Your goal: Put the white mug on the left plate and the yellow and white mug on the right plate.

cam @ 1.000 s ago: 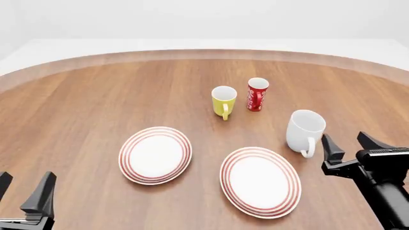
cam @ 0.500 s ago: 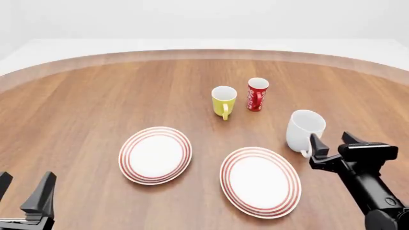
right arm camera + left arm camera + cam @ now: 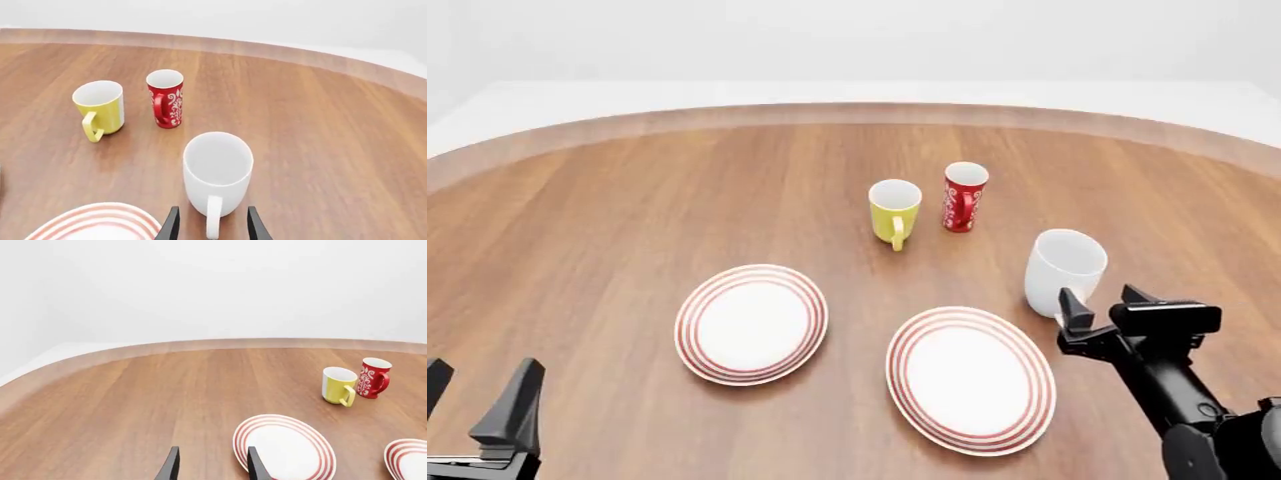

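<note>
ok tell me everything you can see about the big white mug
The white mug is plain, glossy and ceramic-looking, the largest of the three mugs. It stands upright and empty on the wooden table, beyond the right plate. Its loop handle points toward the right tool, whose open fingers flank the handle, not visibly touching it. Only the table touches the mug.

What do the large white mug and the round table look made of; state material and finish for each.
The large white mug looks like glazed ceramic: smooth, plain white, softly shaded wall and loop handle, though a render leaves plastic possible. The round table looks like brown wood with a satin finish: long grain streaks and plank lines run across it, with a paler rim band.
</note>
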Robot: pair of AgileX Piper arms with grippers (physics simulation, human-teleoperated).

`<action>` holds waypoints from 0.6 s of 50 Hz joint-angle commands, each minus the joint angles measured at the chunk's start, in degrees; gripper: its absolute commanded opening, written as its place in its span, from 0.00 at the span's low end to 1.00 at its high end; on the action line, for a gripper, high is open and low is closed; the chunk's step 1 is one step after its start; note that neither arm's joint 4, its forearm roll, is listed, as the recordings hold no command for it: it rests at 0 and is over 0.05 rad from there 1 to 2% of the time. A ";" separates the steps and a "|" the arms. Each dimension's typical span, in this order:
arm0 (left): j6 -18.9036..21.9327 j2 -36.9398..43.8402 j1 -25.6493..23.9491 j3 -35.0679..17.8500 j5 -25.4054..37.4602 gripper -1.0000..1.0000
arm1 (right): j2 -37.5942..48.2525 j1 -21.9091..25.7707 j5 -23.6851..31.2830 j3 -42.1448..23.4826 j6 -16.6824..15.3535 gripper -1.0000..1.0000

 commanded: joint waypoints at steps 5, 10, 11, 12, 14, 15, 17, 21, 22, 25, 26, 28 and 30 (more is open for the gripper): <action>0.00 0.00 0.00 0.00 0.00 1.00 | 6.55 0.00 -3.35 -1.31 0.20 1.00; 0.00 0.00 0.00 0.00 0.00 1.00 | 7.87 0.26 -3.48 -1.93 0.27 1.00; 0.00 0.00 0.00 0.00 0.00 1.00 | 8.36 0.18 -3.51 -2.26 0.30 1.00; 0.00 0.00 0.00 0.00 0.00 1.00 | 8.56 0.21 -3.59 -2.33 0.37 1.00; 0.00 0.00 0.00 0.00 0.00 1.00 | 8.89 0.15 -3.73 -2.42 0.40 1.00; 0.00 0.00 0.00 0.00 0.00 1.00 | 8.89 0.15 -3.73 -2.42 0.40 1.00; 0.00 0.00 0.00 0.00 0.00 1.00 | 9.85 0.10 -4.04 -2.78 0.52 1.00; 0.00 0.00 0.00 0.00 0.00 1.00 | 11.09 0.12 -4.68 -2.99 0.77 1.00; 0.00 0.00 0.00 0.00 0.00 1.00 | 11.66 0.11 -4.89 -3.20 0.93 1.00; 0.00 0.00 0.00 0.00 0.00 1.00 | 12.83 -0.05 -5.33 -3.62 1.11 1.00; 0.00 0.00 0.00 0.00 0.00 1.00 | 12.84 -0.05 -5.34 -3.62 1.11 1.00; 0.00 0.00 0.00 0.00 0.00 1.00 | 14.04 -0.29 -5.71 -4.03 1.44 1.00; 0.00 0.00 0.00 0.00 0.00 1.00 | 14.59 -0.38 -5.79 -4.24 1.57 1.00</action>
